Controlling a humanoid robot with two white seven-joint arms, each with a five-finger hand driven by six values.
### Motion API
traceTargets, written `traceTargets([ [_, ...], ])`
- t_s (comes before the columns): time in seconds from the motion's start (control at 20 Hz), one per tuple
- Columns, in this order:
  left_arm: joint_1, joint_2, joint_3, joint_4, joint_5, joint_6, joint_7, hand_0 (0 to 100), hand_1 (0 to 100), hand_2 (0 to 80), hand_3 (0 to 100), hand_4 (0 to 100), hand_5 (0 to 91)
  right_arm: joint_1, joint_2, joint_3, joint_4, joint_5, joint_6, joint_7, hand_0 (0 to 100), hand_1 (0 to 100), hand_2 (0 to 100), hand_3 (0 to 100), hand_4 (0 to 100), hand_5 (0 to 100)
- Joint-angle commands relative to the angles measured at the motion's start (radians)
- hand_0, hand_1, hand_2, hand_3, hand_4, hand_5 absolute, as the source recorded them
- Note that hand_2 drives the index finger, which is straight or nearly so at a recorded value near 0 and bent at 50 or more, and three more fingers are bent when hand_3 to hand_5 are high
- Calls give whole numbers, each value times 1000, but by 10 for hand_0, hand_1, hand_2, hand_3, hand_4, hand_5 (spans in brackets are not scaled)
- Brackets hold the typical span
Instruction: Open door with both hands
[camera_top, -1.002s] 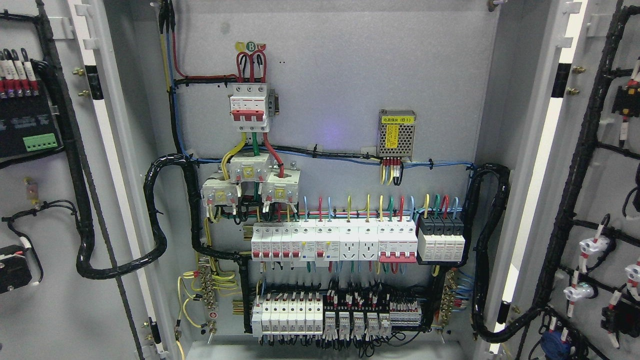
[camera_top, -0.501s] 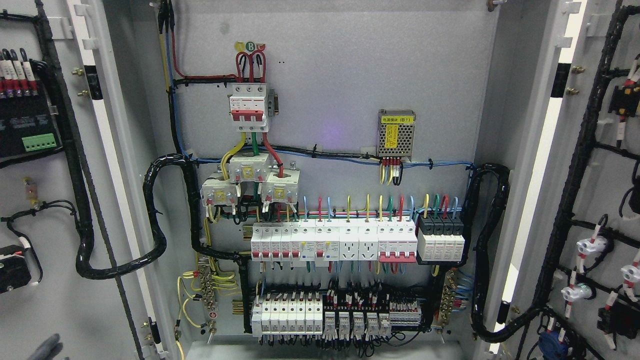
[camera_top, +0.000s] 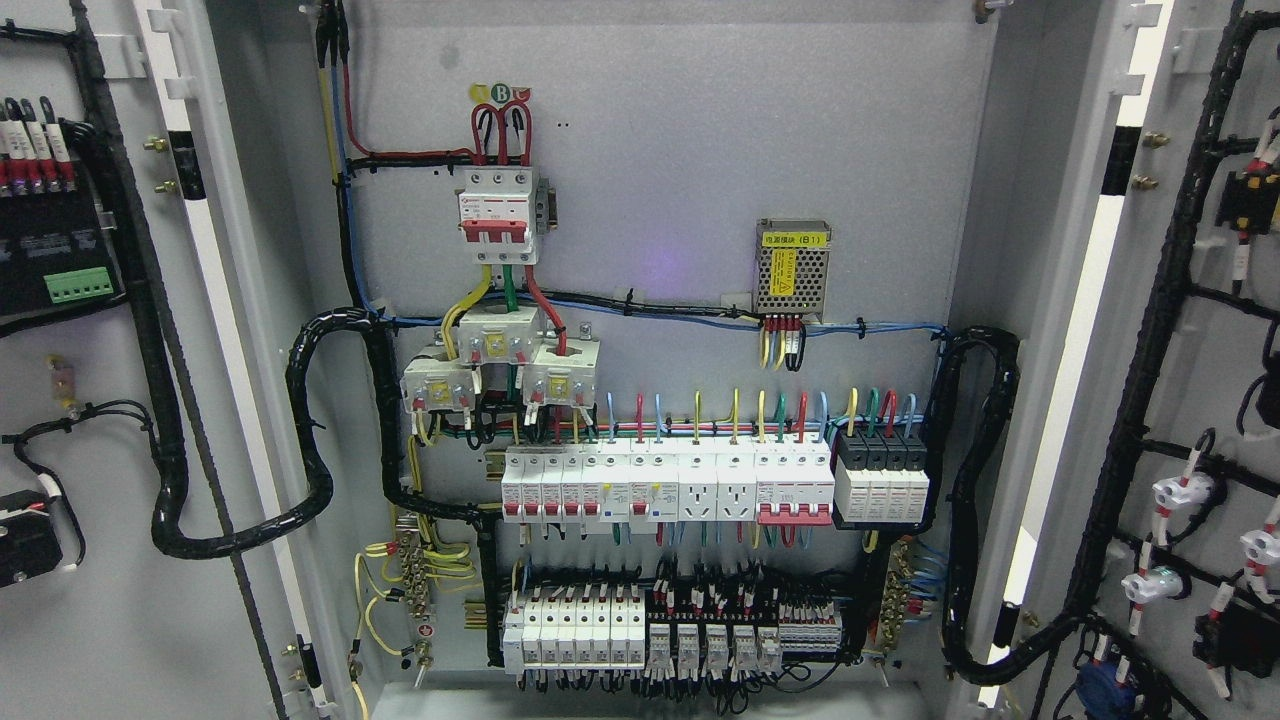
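Though wired throughout, both doors (camera_top: 120, 420) wide.

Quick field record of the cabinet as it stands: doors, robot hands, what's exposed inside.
left door: swung open, inner face with wiring showing
right door: swung open, inner face with wiring showing
robot hands: none in view
interior: back panel fully exposed
top: red-handled main breaker
middle: breaker row
right: small power supply

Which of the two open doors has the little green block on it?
The left door. A green terminal block sits on its inner face near the top. The right door carries black cables and white connectors, nothing green.
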Motion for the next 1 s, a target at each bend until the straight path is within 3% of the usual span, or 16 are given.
traceTargets([
  [0.0,61,-105,-64,0,-43,29,1,120,389,0,0,0,0,-2,-13,330,133,45,1,-4,120,389,0,0,0,0],
  [0.35,155,-46,-102,172,-38,72,1,120,389,0,0,0,0,7,2,478,329,93,-4,-4,120,389,0,0,0,0],
  [0.55,247,-1,-127,272,-34,136,-1,120,389,0,0,0,0,29,16,493,420,94,-4,-2,120,389,0,0,0,0],
  [0.95,400,28,-150,477,-40,141,-2,120,389,0,0,0,0,145,28,516,630,96,-10,-1,120,389,0,0,0,0],
])
